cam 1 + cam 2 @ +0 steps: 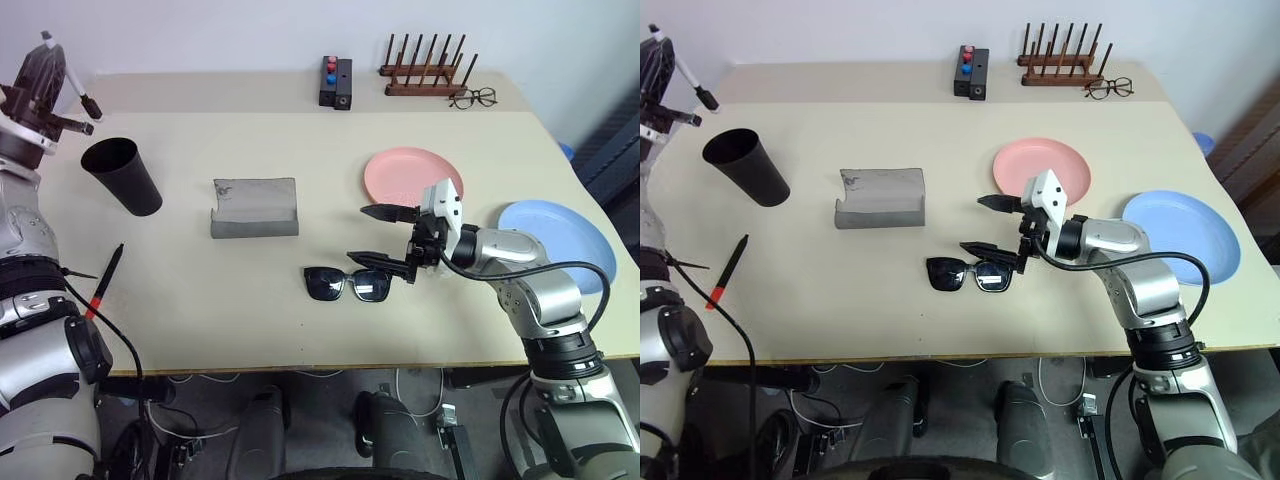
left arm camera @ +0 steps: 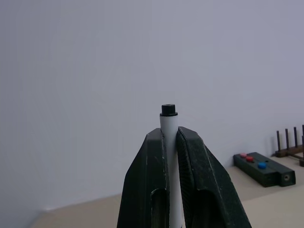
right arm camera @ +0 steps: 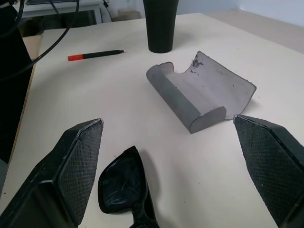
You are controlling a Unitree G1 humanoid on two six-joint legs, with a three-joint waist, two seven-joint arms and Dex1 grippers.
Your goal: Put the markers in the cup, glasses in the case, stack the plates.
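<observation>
On the pale tabletop (image 1: 300, 330), the black thick-framed sunglasses (image 1: 346, 284) are laid nearest, just under the right gripper (image 1: 378, 236), whose jaws are spread wide. The red marker (image 1: 103, 283) is laid at the left edge. Farther back, the grey felt case (image 1: 254, 207), pink round plate (image 1: 405, 172), blue round plate (image 1: 565, 240) and black plastic cup (image 1: 122, 175) are seen. The white marker (image 2: 169, 142) is pinched in the left gripper (image 2: 171, 137), raised beside the cup.

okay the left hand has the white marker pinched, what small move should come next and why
Probably carry the left gripper, shut on the white marker, over the black cup and tip it downward. It is raised beside the cup's open mouth.
</observation>
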